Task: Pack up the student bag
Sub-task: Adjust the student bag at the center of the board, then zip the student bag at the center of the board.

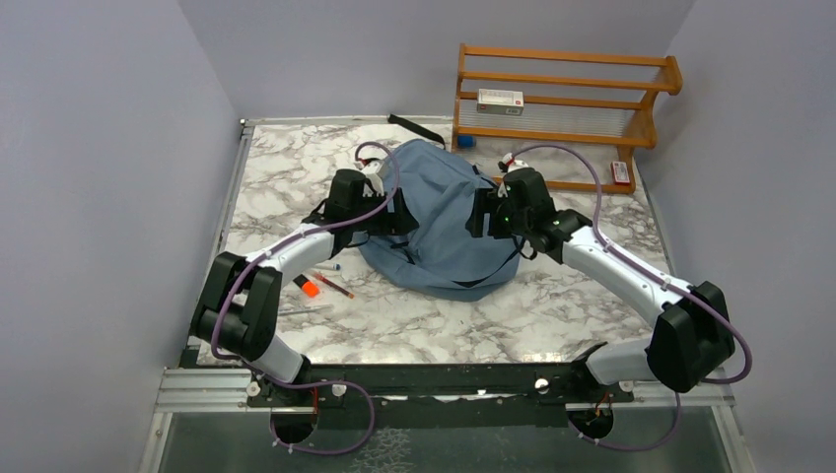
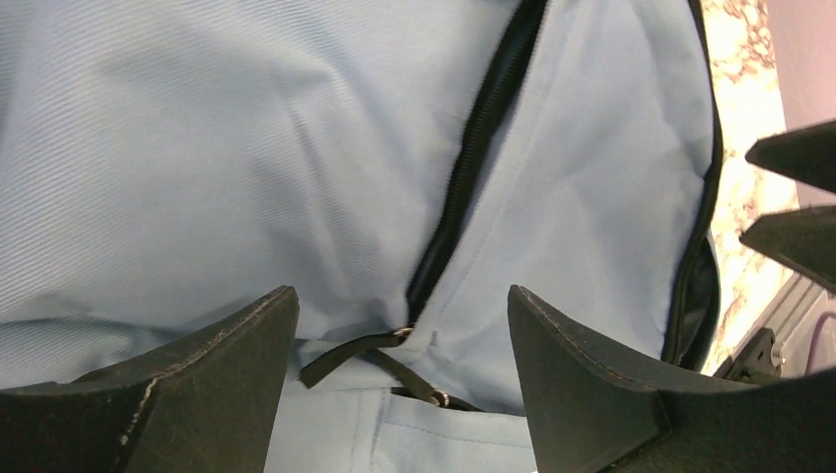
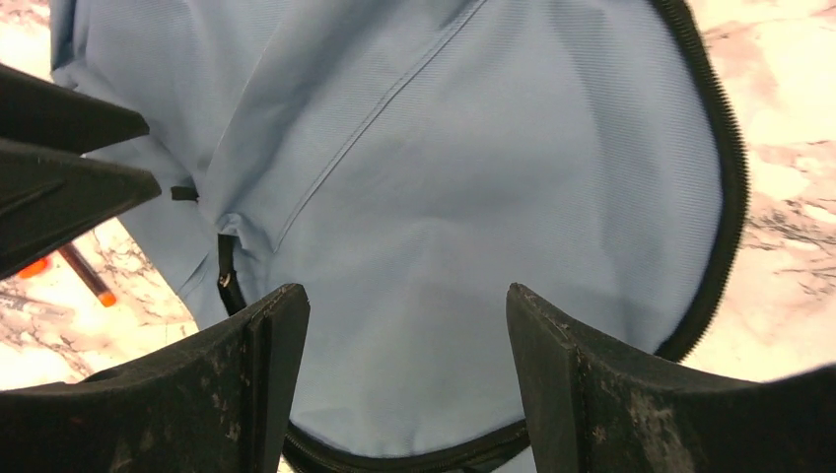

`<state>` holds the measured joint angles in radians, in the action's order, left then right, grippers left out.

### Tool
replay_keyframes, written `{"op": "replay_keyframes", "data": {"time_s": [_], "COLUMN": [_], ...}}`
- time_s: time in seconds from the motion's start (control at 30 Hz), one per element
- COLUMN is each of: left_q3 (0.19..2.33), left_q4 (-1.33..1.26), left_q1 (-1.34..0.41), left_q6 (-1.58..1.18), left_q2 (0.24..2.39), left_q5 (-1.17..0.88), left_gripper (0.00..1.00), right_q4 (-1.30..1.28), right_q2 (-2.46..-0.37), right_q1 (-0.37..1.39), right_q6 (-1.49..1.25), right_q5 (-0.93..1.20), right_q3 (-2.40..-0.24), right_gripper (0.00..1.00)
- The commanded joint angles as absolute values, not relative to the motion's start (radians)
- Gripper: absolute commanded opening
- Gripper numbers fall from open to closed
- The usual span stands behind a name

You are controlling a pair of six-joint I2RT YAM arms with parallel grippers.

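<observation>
- The student bag (image 1: 439,217) lies slumped on the marble-patterned bench (image 1: 296,177). It sits about midway between the left and right edges and a little toward the far edge, its blue fabric rumpled.
- The left end effector (image 1: 396,219) is at the bag's left side and is released: its jaws stand wide apart with nothing clamped between them.
- In the left wrist view a black zipper (image 2: 473,148) runs across the fabric toward the gap between the fingers. Its black pull tab (image 2: 347,355) lies loose on the cloth in that gap.
- The right end effector (image 1: 483,215) is at the bag's right side and is also released, with its jaws spread wide over a smooth blue panel.
- In the right wrist view a dark zipper trim (image 3: 725,197) curves around the edge of that panel.
- The pictures do not show whether any fingertip touches the cloth.
- The two end effectors face each other across the bag.
- An orange marker (image 1: 310,289) and a pen (image 1: 333,285) lie on the bench near the bag's left side, toward the near edge and apart from the bag.
- A wooden rack (image 1: 582,99) stands at the far right corner, with a white box (image 1: 500,100) on one shelf.
- A black strap (image 1: 416,127) lies along the far edge.
</observation>
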<state>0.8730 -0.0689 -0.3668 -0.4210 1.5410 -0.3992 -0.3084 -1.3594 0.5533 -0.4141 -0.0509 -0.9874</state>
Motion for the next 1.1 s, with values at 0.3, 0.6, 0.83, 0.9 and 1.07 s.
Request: {"op": "replay_keyframes", "data": {"time_s": [0.3,0.6,0.83,0.9,1.07], "left_q3": [0.876,1.047,1.121,1.133,1.164], "left_q4": [-0.065,0.063,0.175,0.186,0.21], "left_q1": [-0.423,-0.542,-0.545,-0.546,-0.548], "left_q6": [-0.427,-0.28,-0.253,-0.242,-0.218], "left_q2": [1.514,1.674,1.767,1.775,1.794], "left_q5": [-0.342,-0.261,-0.087,-0.075,-0.074], "left_gripper": [0.78,0.84,0.74,0.67,0.38], "right_q4": [-0.395,-0.416,-0.348,-0.351,-0.347], "right_q2": [-1.326,-1.323,-1.26,-1.256,-1.252], "right_q1": [0.542,0.529,0.529,0.528,0.529], "right_q6": [-0.386,-0.41,-0.353,-0.354,-0.366], "right_q5": [-0.078,-0.097,0.049,0.049,0.048], "right_q3": [-1.05,-1.051,-0.981,-0.97,-0.953], "right_gripper": [0.77,0.78,0.78,0.78,0.78]}}
